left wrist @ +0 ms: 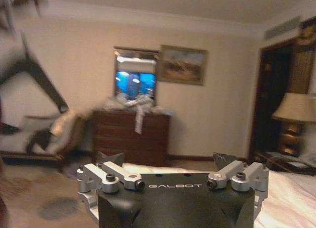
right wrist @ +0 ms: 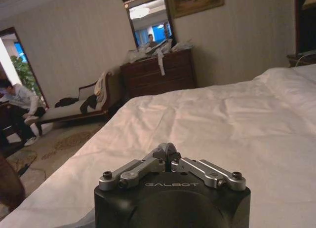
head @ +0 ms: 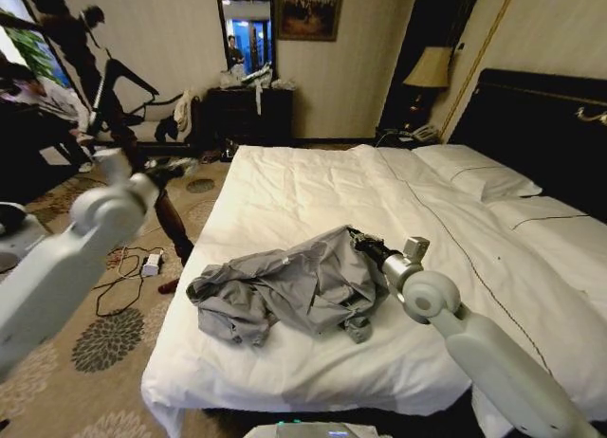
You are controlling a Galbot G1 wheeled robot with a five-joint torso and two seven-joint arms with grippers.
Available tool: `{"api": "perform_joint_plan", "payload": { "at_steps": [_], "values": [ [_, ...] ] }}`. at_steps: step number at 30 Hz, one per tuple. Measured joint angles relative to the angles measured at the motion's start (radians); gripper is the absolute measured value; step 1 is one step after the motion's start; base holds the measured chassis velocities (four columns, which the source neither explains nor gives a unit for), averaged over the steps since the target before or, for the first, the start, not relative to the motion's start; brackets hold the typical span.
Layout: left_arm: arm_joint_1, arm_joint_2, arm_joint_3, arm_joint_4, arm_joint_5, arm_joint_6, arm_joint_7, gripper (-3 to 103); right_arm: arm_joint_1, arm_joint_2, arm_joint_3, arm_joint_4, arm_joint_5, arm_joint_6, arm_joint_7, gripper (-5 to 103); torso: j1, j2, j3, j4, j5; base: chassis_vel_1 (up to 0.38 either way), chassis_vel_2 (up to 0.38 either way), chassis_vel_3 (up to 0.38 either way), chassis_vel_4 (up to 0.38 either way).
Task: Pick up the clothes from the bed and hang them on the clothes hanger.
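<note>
**Grey shirt crumpled on the bed, right gripper at its edge**

Light grey fabric: the clothes (head: 285,288) lie in a crumpled heap low in the centre of the head view, on the white duvet of the bed (head: 313,187), toward its foot end. Sleeves and folds bunched; only the upper right edge lifted, drawn up to the right gripper's tip.

Right gripper (head: 358,240) sits just right of centre in the head view, its black tip touching the upper right edge of the heap. In the right wrist view, right gripper (right wrist: 168,150): fingers drawn together to a point, pressed closed. Some cloth seems pinched between them.

Left arm raised at the left edge of the head view, over the patterned carpet (head: 109,338), well apart from the shirt. In the left wrist view, left gripper (left wrist: 170,161): fingers spread wide, nothing between them.

White pillows (head: 479,177) upper right, against the black headboard (head: 531,116).
</note>
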Motion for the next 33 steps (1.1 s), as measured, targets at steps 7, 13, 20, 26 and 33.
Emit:
{"api": "perform_joint_plan", "payload": {
  "at_steps": [7,13,20,26,33],
  "values": [
    [-0.358,-0.006,0.185,0.124,-0.206,0.196,-0.249,100,-0.020,-0.003,0.028,0.013,-0.001,-0.001,0.001,0,-0.001,0.000,0.000,0.0010,0.0006,0.000,0.000,0.000,0.000],
    [-0.554,0.006,0.320,0.272,-0.169,0.205,-0.159,100,-0.033,0.000,0.037,0.020,-0.007,-0.001,0.003,0,-0.001,0.000,0.000,0.0007,0.0011,0.000,0.000,0.000,0.000],
    [-0.509,0.069,0.304,0.330,-0.120,0.203,-0.105,101,-0.047,-0.008,0.051,0.028,-0.010,-0.002,0.003,0,0.000,0.000,0.000,0.0006,0.0001,0.000,0.000,0.000,0.000],
    [-0.450,0.112,0.275,0.347,-0.080,0.201,-0.067,99,-0.046,-0.007,0.043,0.029,-0.015,-0.002,0.002,0,-0.001,0.000,0.000,0.0016,-0.0003,0.000,0.000,0.000,0.000],
    [-0.424,0.075,0.266,0.423,-0.100,0.199,-0.067,99,-0.035,-0.009,0.028,0.034,-0.011,0.000,0.004,0,0.000,0.000,0.000,0.0002,0.0005,0.000,0.000,0.000,0.000]
  ]
}}
